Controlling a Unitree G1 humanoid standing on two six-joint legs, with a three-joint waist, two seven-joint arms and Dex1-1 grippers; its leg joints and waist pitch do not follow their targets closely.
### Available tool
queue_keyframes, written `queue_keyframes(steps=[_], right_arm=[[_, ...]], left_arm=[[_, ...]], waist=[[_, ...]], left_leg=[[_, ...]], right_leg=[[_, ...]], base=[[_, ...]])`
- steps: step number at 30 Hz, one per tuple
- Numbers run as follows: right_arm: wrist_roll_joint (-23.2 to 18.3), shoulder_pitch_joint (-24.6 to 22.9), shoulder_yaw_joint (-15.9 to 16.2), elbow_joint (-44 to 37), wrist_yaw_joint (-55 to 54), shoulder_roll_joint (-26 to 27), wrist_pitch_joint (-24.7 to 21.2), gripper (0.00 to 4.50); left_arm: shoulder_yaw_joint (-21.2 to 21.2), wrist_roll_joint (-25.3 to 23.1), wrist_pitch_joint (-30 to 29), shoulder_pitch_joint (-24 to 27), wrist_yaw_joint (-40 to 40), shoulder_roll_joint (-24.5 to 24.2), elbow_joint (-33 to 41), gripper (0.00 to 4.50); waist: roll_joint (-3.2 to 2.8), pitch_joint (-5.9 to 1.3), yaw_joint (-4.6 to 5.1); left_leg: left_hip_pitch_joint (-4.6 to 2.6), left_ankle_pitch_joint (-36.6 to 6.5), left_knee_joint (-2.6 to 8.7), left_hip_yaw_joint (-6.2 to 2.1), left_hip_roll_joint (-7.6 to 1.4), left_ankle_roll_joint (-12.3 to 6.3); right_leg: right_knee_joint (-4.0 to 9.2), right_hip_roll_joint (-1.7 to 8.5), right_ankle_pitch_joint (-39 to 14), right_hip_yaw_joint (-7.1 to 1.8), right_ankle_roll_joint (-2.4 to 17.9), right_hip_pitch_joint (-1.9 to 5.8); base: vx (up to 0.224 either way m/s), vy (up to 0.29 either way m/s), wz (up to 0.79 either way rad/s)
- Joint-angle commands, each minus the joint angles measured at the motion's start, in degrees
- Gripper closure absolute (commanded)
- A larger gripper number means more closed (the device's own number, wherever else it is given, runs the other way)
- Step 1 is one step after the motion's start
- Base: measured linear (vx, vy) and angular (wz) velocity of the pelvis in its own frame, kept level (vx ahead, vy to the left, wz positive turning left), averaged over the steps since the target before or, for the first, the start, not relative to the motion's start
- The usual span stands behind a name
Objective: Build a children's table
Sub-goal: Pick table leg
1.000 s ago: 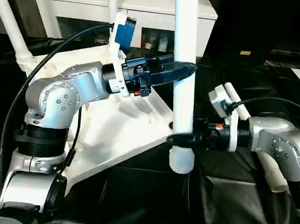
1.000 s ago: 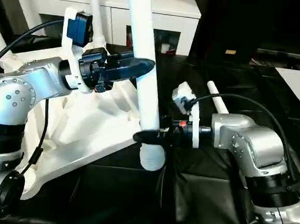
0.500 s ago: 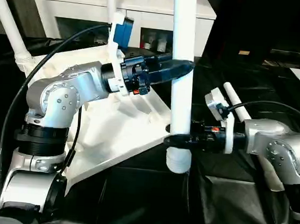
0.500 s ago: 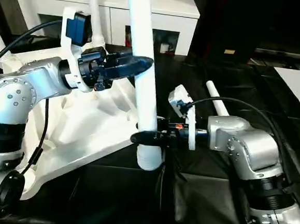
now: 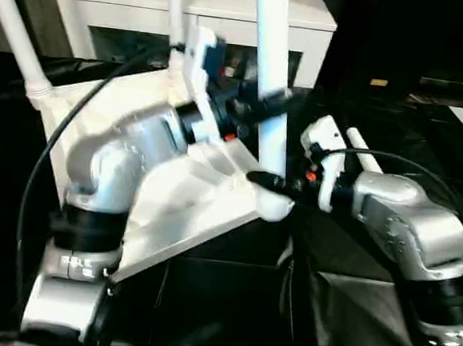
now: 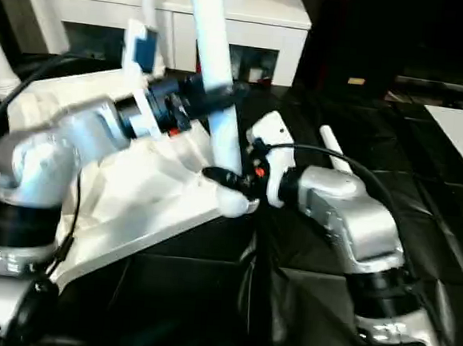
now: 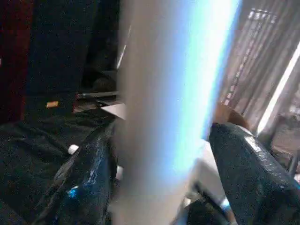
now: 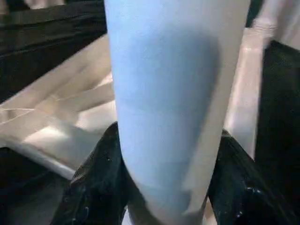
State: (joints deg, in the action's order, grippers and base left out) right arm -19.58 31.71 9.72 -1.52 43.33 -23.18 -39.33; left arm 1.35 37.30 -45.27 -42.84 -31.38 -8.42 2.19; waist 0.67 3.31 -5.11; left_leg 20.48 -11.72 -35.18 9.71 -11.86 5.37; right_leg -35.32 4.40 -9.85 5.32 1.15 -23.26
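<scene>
At tabletop [image 5: 172, 208] near-right corner: leg [image 5: 270, 88] upright, right gripper [image 5: 264, 181] clamps it low; left gripper [image 5: 262, 110] (higher up) straddles it, grip unclear.

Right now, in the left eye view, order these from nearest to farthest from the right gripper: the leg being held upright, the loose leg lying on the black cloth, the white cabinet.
1. Upright leg: between the right gripper's fingers, at the tabletop corner.
2. Loose leg: on the black cloth beside the right arm.
3. White cabinet: at the back, beyond the tabletop.

White tube leg [image 5: 269, 80]; white ribbed tabletop [image 5: 190, 194]; black gripper fingers [image 7: 248, 178]; silver forearms [image 5: 397, 214]; black drape [image 5: 349, 310]; white cabinet [image 5: 132, 5].
</scene>
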Motion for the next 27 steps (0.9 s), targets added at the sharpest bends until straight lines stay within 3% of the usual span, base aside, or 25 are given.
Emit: queue_keyframes(steps=[1,6,11,19,20,21,27], right_arm=[[1.1,1.3,0.6,0.1,-0.9,0.0,1.1,2.64],[1.7,1.9,0.1,1.3,-2.5,0.8,1.4,2.64],[2.7,1.8,0.7,1.8,-2.1,0.8,1.9,2.64],[1.9,2.0,0.4,1.3,-0.4,0.9,3.0,2.64],[1.4,2.1,0.1,1.2,-0.1,1.0,3.0,2.08],[0.3,2.3,-1.0,1.4,0.1,1.3,2.0,1.94],[-4.2,3.6,-4.5,3.2,3.6,0.0,-1.4,1.61]], left_arm=[[-0.8,-1.0,0.0,-0.3,1.8,0.1,0.7,1.23],[2.5,-2.5,0.4,-1.1,6.8,0.8,-2.1,1.57],[5.1,-0.9,-0.3,-1.6,8.7,1.4,-3.1,1.99],[4.6,0.9,-1.8,-1.8,7.0,1.3,-2.1,2.51],[4.6,1.0,-2.1,-1.9,7.0,1.3,-2.1,2.65],[4.6,1.1,-2.3,-2.1,7.1,1.3,-2.2,2.67],[4.0,1.2,-3.6,-4.0,6.5,0.3,-3.2,2.74]], waist=[[0.66,-4.35,0.00],[0.80,-4.34,0.17],[0.68,-4.42,0.06],[0.75,-4.35,0.07],[0.74,-4.31,0.07],[0.90,-4.31,0.11],[0.83,-4.42,-0.01]], left_leg=[[0.19,-2.8,3.65,0.16,-0.84,-1.30],[0.27,-3.1,3.61,0.16,-0.70,-1.27],[0.19,-2.6,3.61,0.09,-0.79,-1.46],[0.17,-2.7,3.60,0.16,-0.82,-2.10],[0.13,-3.1,3.62,0.17,-0.82,-2.01],[0.17,-3.2,3.62,0.19,-0.82,-2.00],[0.09,-2.2,3.56,0.12,-0.81,-2.49]], right_leg=[[3.65,3.24,-10.3,-3.12,9.6,3.90],[3.76,3.10,-10.9,-3.07,8.7,3.92],[3.58,3.18,-9.9,-3.07,9.2,3.87],[3.54,3.21,-9.5,-3.08,9.8,3.84],[3.66,3.23,-10.4,-3.08,9.6,3.80],[3.71,3.24,-10.7,-3.10,9.4,3.84],[3.48,3.13,-9.4,-3.06,9.7,3.82]], base=[[0.000,0.000,0.00],[0.000,0.000,0.00],[0.000,0.000,0.00],[0.000,0.000,0.00],[0.000,0.000,0.00],[0.000,0.000,0.00],[0.000,0.000,0.00]])
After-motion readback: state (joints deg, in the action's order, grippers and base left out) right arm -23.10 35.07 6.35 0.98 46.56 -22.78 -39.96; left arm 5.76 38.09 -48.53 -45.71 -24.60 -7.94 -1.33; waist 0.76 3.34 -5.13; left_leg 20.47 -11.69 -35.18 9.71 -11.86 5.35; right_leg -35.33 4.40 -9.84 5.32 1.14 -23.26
